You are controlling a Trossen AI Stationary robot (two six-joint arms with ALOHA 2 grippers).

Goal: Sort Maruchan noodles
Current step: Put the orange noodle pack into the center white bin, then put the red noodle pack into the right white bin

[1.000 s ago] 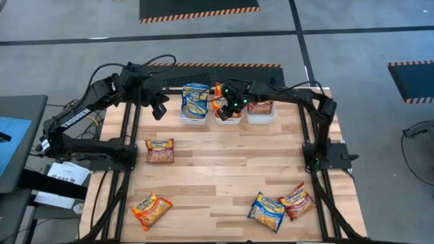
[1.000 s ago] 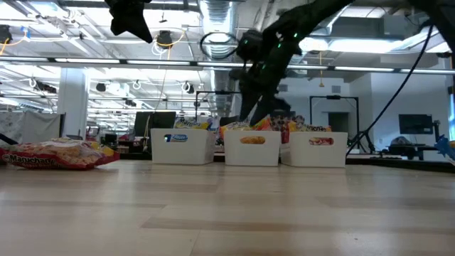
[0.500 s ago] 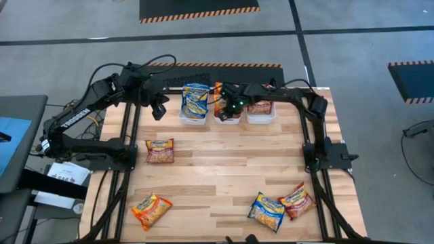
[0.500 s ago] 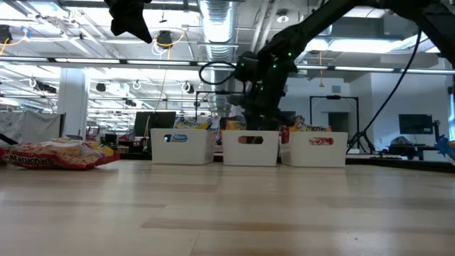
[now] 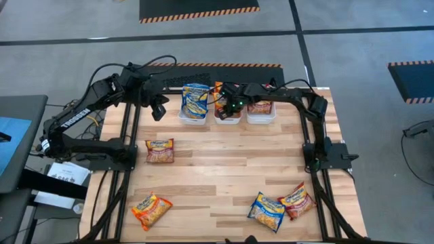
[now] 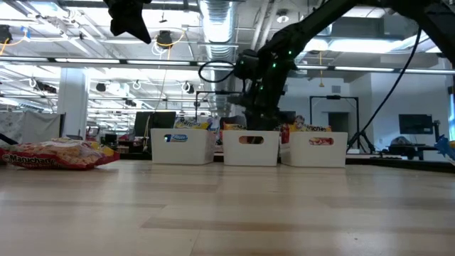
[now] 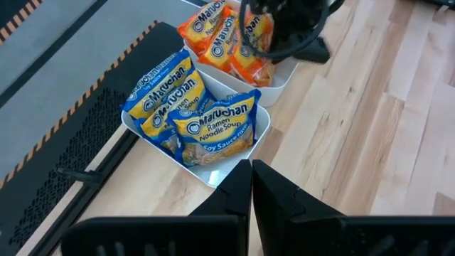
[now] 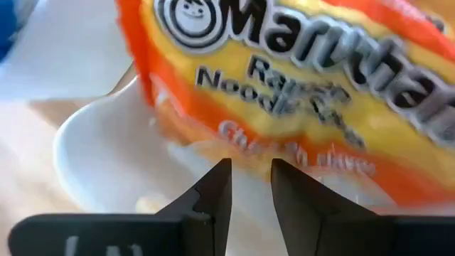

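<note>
The right claw (image 5: 226,108) is down in the middle tray (image 5: 228,119) of the three white trays at the far edge of the table (image 5: 224,176). Its two fingers (image 8: 213,192) are closed on an orange-red noodle packet (image 8: 284,107) that leans inside that tray. In the level view across the table, the right arm bends down from above and the claw sits behind the middle tray's front wall.

The left claw (image 5: 159,110) hangs in the air just left of the trays, its fingers (image 7: 234,195) pressed together on nothing. Its camera looks down on the left tray (image 7: 249,142), which holds blue noodle packets (image 7: 213,128) standing on edge, and on the middle tray with its orange-red ones (image 7: 227,35).

The right tray (image 5: 261,116) holds dark red packets (image 5: 260,106). Four packets lie loose on the table: a dark red one (image 5: 160,150) on the left side, an orange-red one (image 5: 151,209) near the front left corner, and a blue one (image 5: 266,211) touching a dark red one (image 5: 297,200) near the front right.
</note>
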